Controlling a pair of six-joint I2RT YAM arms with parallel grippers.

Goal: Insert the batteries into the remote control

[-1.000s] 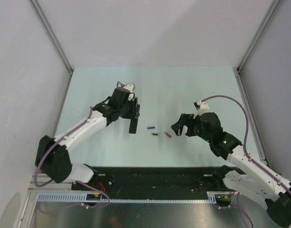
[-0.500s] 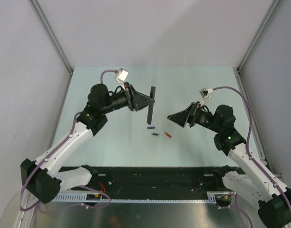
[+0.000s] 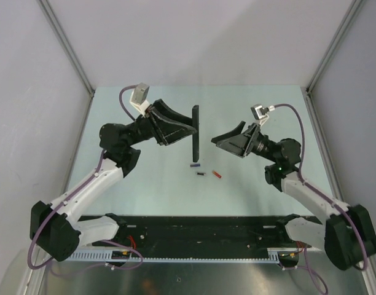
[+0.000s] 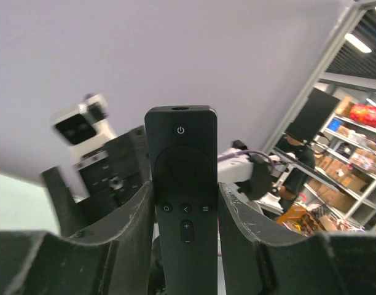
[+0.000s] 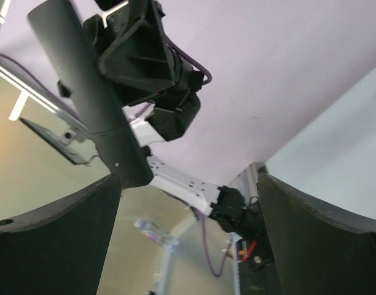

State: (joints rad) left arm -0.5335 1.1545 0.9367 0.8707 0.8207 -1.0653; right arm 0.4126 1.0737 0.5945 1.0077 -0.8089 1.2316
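There is one remote control [image 3: 195, 136], a slim black bar. There are three batteries [image 3: 201, 174]: one blue-purple battery [image 3: 194, 165] farthest, one dark battery [image 3: 201, 174], and one red battery [image 3: 216, 174] to the right. There are two grippers, the left gripper [image 3: 187, 128] and the right gripper [image 3: 228, 135], and one pale green table [image 3: 255, 190].

Batteries [image 3: 201, 174] lie on table [image 3: 249, 104], before remote control [image 3: 195, 132].

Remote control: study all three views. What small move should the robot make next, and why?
Probably ease the open right gripper toward the remote control, which the left gripper holds raised with its plain back facing the right arm. The batteries lie untouched on the table, so its back likely needs opening first.
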